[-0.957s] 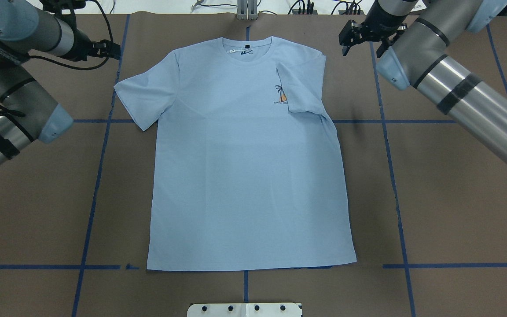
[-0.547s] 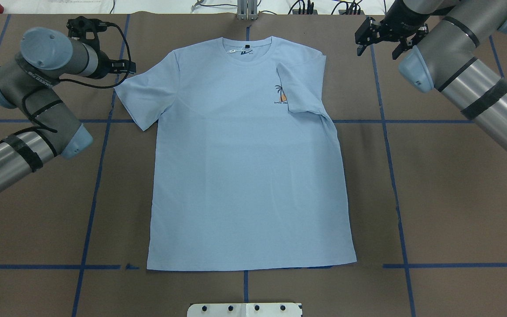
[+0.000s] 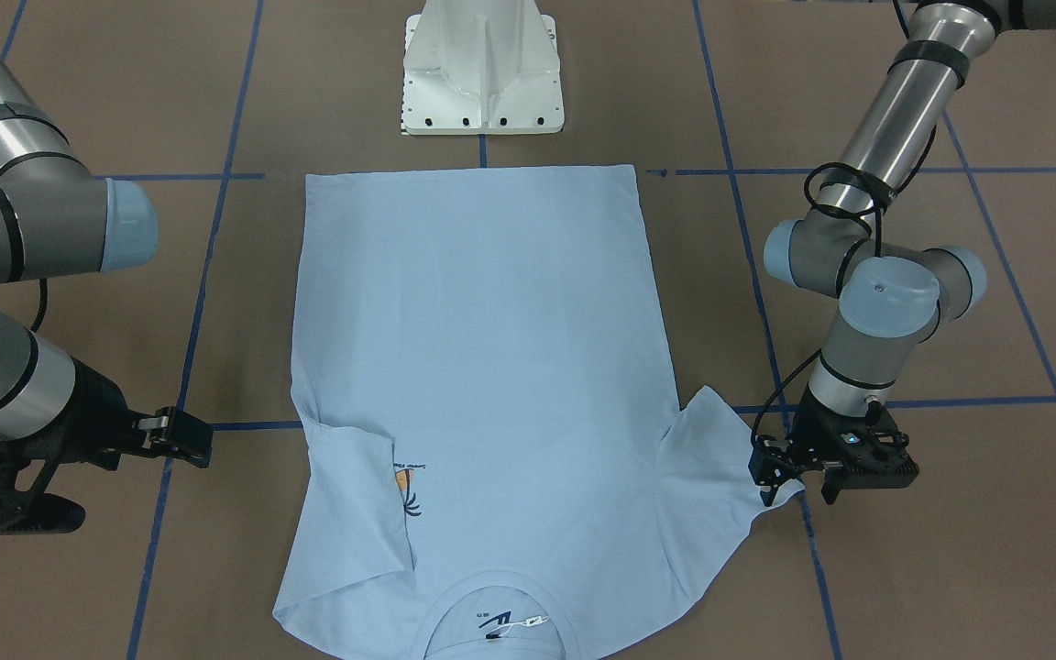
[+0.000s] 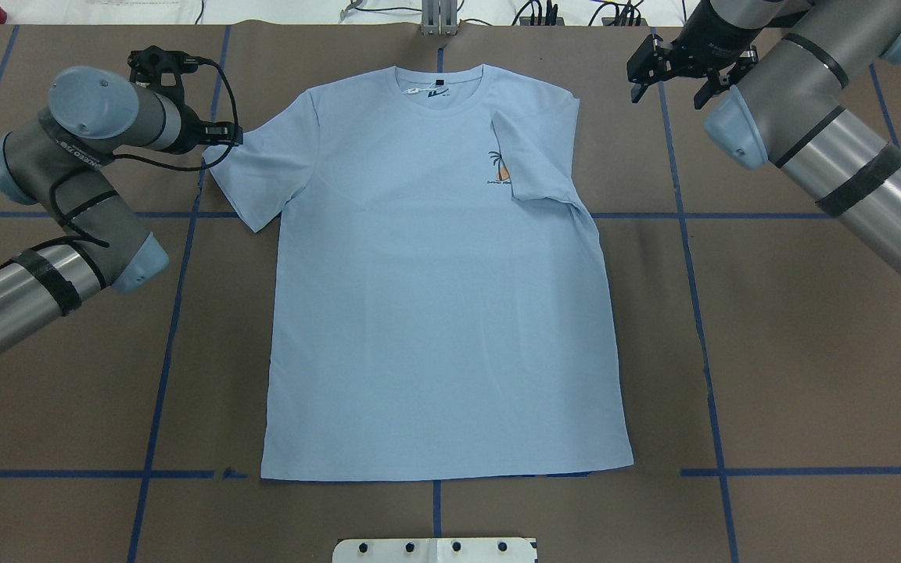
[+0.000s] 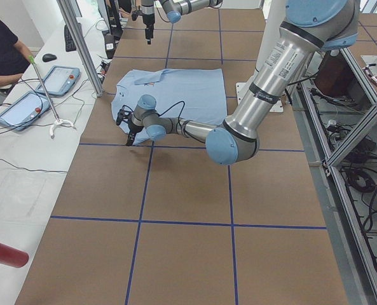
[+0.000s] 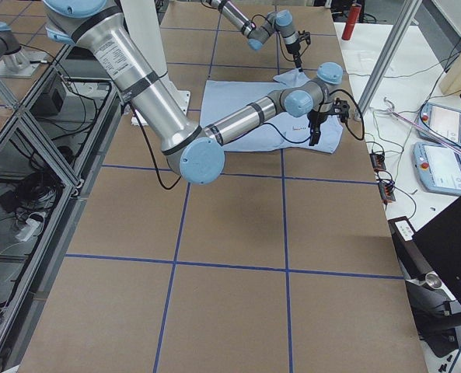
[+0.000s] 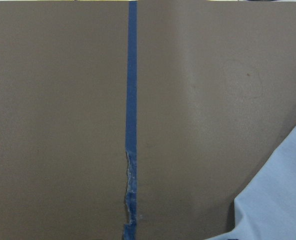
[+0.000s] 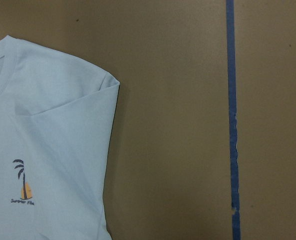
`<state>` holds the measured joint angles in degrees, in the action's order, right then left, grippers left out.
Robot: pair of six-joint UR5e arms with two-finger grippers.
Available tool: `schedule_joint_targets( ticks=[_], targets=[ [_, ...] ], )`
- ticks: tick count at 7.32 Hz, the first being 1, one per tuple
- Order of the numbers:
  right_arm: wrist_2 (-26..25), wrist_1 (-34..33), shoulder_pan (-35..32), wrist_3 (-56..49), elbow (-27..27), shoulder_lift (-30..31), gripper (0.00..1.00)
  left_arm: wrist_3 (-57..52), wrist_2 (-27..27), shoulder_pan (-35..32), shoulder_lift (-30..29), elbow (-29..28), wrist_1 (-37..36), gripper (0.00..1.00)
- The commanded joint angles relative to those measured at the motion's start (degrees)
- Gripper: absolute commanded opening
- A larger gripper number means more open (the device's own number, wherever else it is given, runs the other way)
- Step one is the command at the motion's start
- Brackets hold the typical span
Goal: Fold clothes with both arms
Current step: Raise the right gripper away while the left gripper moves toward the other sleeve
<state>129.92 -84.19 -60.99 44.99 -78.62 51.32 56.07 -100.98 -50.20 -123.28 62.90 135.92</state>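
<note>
The palm print on the T-shirt is just beside the folded-in sleeve, and the lettering beneath it is too small to be read from overhead. The collar is cut off by the lower edge of the front-facing view, and nothing on the label can be made out. In the left wrist view only a corner of the shirt is seen, the rest being cut off at the lower right. Whether the left pincer touches the spread sleeve or hangs just above it cannot be told. A person is cut off by the left view's edge.
</note>
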Motion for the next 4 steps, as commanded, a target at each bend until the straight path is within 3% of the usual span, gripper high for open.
schedule_joint_targets(
  ticks=[1, 2, 4],
  targets=[
    [-0.1, 0.0, 0.5, 0.0, 0.3, -0.3, 1.00, -0.2, 0.0, 0.5, 0.1, -0.7, 0.0, 0.76],
    [-0.1, 0.0, 0.5, 0.0, 0.3, -0.3, 1.00, -0.2, 0.0, 0.8, 0.1, -0.7, 0.0, 0.74],
    [-0.1, 0.0, 0.6, 0.0, 0.3, -0.3, 1.00, -0.3, -0.1, 0.8, 0.1, -0.4, 0.0, 0.46]
  ],
)
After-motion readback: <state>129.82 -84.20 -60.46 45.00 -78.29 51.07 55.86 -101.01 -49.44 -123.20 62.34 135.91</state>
